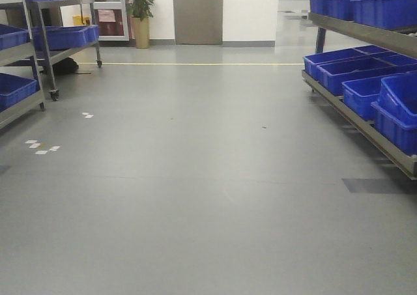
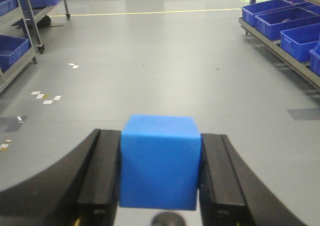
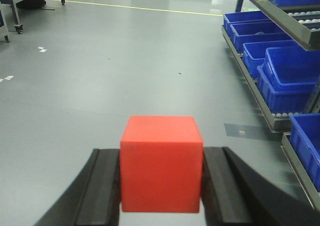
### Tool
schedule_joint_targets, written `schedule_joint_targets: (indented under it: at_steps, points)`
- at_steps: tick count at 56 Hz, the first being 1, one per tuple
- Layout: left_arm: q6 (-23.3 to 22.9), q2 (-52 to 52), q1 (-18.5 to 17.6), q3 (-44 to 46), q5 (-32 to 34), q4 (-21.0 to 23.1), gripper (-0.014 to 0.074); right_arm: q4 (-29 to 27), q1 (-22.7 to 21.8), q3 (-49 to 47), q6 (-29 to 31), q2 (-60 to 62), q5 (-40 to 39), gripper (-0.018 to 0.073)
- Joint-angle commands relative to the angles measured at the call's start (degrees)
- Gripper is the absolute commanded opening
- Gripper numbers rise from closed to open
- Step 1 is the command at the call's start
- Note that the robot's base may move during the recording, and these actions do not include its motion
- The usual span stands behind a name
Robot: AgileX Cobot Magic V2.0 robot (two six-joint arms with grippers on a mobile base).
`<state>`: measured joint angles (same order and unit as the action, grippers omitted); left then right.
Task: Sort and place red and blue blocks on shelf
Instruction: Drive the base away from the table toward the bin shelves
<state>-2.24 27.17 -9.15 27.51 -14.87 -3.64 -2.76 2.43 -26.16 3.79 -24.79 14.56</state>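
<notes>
Blue block [image 2: 160,161] tight between left fingers [image 2: 100,171], red block [image 3: 161,163] between right fingers [image 3: 105,186]; open floor [image 1: 195,178].

1 red block [image 3: 161,163] (1 blue block [image 2: 160,161])

A smooth grey floor [image 1: 195,197] stretches toward a far wall. On it lie small white tape marks [image 1: 40,146] at the left, a thin yellow line [image 1: 195,64] across the far end, and a dark grey rectangular patch [image 1: 368,185] at the right. A long stainless-steel shelf rack [image 1: 365,36] stands along the right side, its ledges holding large blue plastic crates [image 1: 352,70]. At the left, a wheeled steel rack [image 1: 43,54] also carries blue crates. A leafy potted plant [image 1: 141,21] stands by the far wall.
</notes>
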Motion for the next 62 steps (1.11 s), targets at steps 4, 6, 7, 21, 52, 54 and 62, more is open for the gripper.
schedule_joint_targets:
  at_steps: [4,6,7,21,52,54,62]
  points:
    - [-0.2,0.2,0.1,1.8,5.1,0.0,0.0256,-0.1,-0.2,-1.7,0.5,-0.2,-5.0,0.0384]
    - [-0.2,0.2,0.1,1.8,5.1,0.0,0.0256,-0.1,-0.2,-1.7,0.5,-0.2,-5.0,0.0384]
    - [-0.2,0.2,0.1,1.8,5.1,0.0,0.0256,-0.1,-0.2,-1.7,0.5,-0.2,-5.0,0.0384]
    - [-0.2,0.2,0.1,1.8,5.1,0.0,0.0256,-0.1,-0.2,-1.7,0.5,-0.2,-5.0,0.0384]
    - [-0.2,0.2,0.1,1.8,5.1,0.0,0.0256,-0.1,-0.2,-1.7,0.5,-0.2,-5.0,0.0384]
    - [-0.2,0.2,0.1,1.8,5.1,0.0,0.0256,-0.1,-0.2,-1.7,0.5,-0.2,-5.0,0.0384]
    - [-0.2,0.2,0.1,1.8,5.1,0.0,0.0256,-0.1,-0.2,-1.7,0.5,-0.2,-5.0,0.0384]
